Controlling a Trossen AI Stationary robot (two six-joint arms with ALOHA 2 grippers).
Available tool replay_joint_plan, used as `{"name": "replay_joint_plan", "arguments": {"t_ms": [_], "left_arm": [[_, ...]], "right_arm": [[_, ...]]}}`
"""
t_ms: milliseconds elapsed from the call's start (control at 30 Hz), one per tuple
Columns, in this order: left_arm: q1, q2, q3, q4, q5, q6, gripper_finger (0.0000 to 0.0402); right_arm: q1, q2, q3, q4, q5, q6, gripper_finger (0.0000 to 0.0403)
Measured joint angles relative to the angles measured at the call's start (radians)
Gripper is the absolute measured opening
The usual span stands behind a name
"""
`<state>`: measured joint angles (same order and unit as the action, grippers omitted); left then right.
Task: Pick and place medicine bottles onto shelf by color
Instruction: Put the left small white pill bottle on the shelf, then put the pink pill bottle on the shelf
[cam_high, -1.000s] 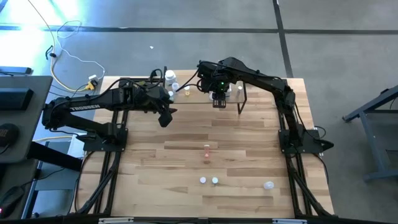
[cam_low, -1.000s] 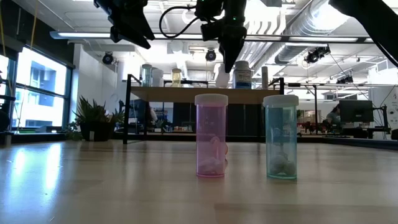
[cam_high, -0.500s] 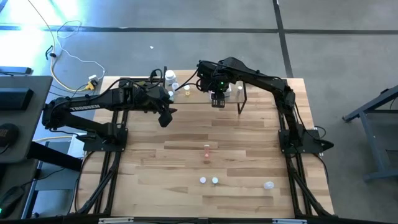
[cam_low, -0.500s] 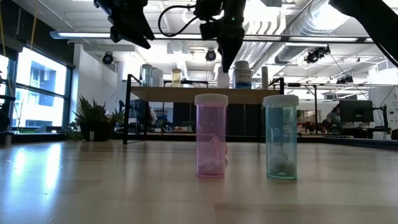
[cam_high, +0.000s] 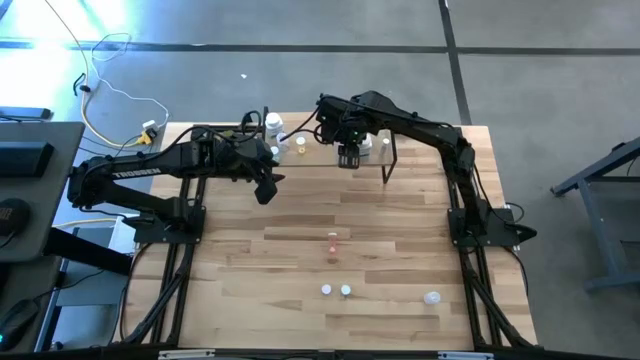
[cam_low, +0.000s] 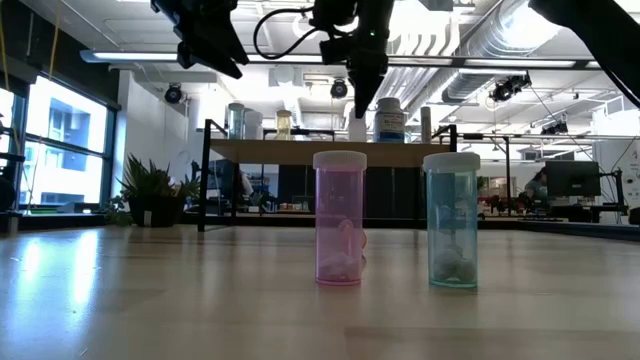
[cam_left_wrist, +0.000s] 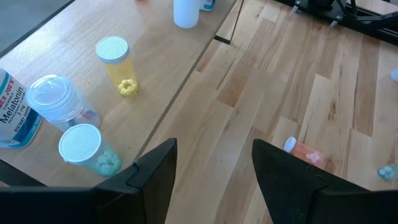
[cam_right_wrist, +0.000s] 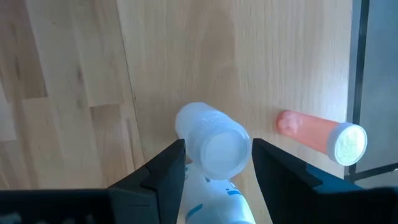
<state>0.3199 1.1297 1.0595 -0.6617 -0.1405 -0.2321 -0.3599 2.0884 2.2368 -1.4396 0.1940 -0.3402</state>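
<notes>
The right gripper (cam_right_wrist: 214, 171) hangs over the shelf (cam_high: 330, 152) with its fingers (cam_right_wrist: 163, 171) spread to either side of a white bottle (cam_right_wrist: 212, 148). The bottle stands upright directly between and below them, cap toward the wrist; contact looks broken, though the angle leaves that uncertain. Just beside it a pink-red bottle (cam_right_wrist: 318, 137) stands upright near the shelf's edge. The left gripper (cam_high: 264, 186), fingers parted and empty, waits over the table off the shelf's left end, near a yellow bottle (cam_left_wrist: 116, 64).
</notes>
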Motion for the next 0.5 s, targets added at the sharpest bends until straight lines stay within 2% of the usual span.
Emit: {"name": "replay_joint_plan", "arguments": {"t_ms": [167, 367, 500], "left_arm": [[0.000, 0.000, 0.000, 0.000, 0.000, 0.000, 0.0200], [0.000, 0.000, 0.000, 0.000, 0.000, 0.000, 0.0200], [0.000, 0.000, 0.000, -0.001, -0.001, 0.000, 0.0200]], "right_arm": [[0.000, -0.001, 0.026, -0.022, -0.001, 0.007, 0.0177], [0.000, -0.002, 0.120, -0.055, -0.002, 0.045, 0.0177], [-0.005, -0.037, 0.098, -0.037, -0.006, 0.057, 0.0177]]}}
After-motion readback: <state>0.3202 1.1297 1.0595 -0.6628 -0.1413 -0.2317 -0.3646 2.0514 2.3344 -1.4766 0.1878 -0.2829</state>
